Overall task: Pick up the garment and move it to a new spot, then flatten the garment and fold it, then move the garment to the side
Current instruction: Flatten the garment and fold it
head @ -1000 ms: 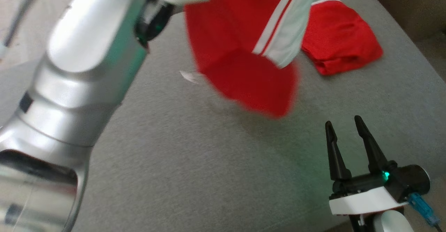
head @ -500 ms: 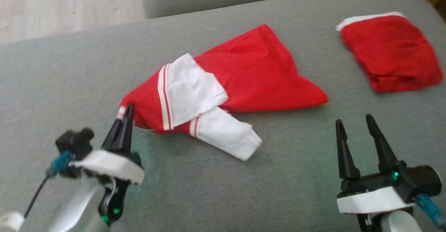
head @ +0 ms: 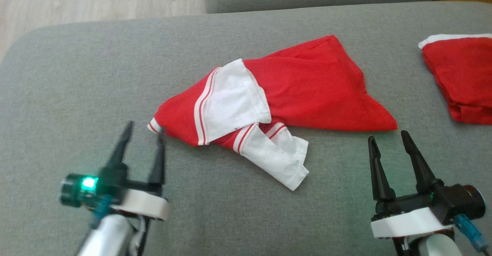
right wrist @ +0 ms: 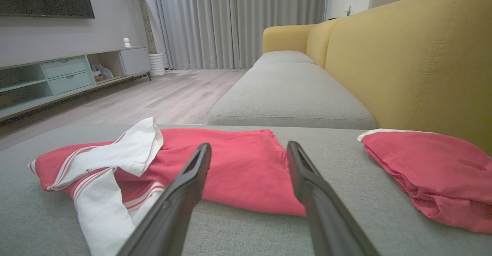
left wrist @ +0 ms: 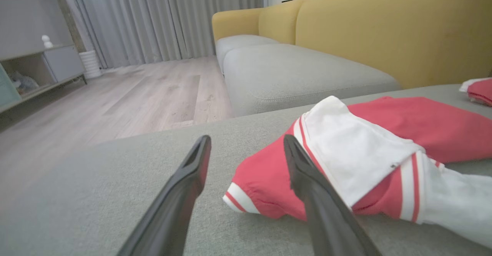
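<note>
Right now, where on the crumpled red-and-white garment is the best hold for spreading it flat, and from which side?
Probably the garment's two end corners: the striped corner from the robot's left with the left gripper, the red pointed corner from the right with the right gripper. Both stick out from the bunched middle, close to those open grippers.

The head view looks steeply down on the grey cushion [head: 77,75] from above its near edge. Both wrist views sit low and close over that cushion, facing across it towards the grey curtain, with the yellow sofa back [right wrist: 403,56] on the right. All three share the red-and-white garment [head: 307,90].
</note>
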Available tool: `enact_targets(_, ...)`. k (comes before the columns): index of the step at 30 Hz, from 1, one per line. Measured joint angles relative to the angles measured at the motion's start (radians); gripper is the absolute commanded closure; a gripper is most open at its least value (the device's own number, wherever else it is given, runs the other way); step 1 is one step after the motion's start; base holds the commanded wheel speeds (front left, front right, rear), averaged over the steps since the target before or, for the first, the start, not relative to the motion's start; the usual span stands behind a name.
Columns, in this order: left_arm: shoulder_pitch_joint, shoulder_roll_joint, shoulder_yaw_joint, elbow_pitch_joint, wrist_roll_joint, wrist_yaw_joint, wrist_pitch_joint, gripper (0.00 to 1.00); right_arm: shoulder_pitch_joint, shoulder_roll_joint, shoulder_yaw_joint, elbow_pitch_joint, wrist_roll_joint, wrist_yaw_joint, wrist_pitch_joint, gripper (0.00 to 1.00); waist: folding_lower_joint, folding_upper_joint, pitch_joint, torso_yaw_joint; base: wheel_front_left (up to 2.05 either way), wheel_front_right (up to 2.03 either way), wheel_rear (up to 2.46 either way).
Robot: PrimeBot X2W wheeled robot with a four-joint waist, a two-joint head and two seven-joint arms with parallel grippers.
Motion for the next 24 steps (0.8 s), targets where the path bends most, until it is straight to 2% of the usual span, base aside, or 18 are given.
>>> enact_targets(5, -0.049, -0.020, -0.118, 0.022, 0.148, 0.010, 0.014, 0.00, -0.001, 0.000, 0.007, 0.001, -0.001, 0.000, 0.000, 0.00, 0.0000, 0.0000, 0.012, 0.007, 0.00, 0.00, 0.00)
enact_targets(6, -0.049, -0.020, -0.118, 0.022, 0.148, 0.010, 0.014, 0.00, -0.001, 0.000, 0.007, 0.001, -0.001, 0.000, 0.000, 0.00, 0.0000, 0.0000, 0.012, 0.007, 0.00, 0.00, 0.00)
enact_targets(13, -0.316, -0.120, -0.289, 0.132, 0.321, -0.023, 0.203, 0.00, -0.014, 0.000, 0.021, 0.003, -0.011, 0.000, 0.000, 0.00, 0.0001, 0.0000, 0.061, -0.018, 0.00, 0.00, 0.00)
enact_targets(16, -0.382, -0.153, -0.337, 0.189, 0.357, -0.060, 0.295, 0.00, -0.040, 0.000, 0.023, 0.004, -0.011, 0.000, 0.000, 0.00, 0.0002, 0.0000, 0.082, -0.041, 0.00, 0.00, 0.00)
enact_targets(20, -0.412, -0.157, -0.376, 0.250, 0.375, -0.097, 0.387, 0.00, -0.062, 0.000, 0.021, 0.003, -0.010, 0.000, 0.000, 0.00, 0.0002, 0.0000, 0.116, -0.082, 0.00, 0.00, 0.00)
enact_targets(24, -0.418, -0.143, -0.382, 0.260, 0.383, -0.098, 0.410, 0.00, -0.063, 0.000, 0.016, 0.003, -0.007, 0.000, 0.000, 0.00, 0.0003, 0.0000, 0.132, -0.108, 0.00, 0.00, 0.00)
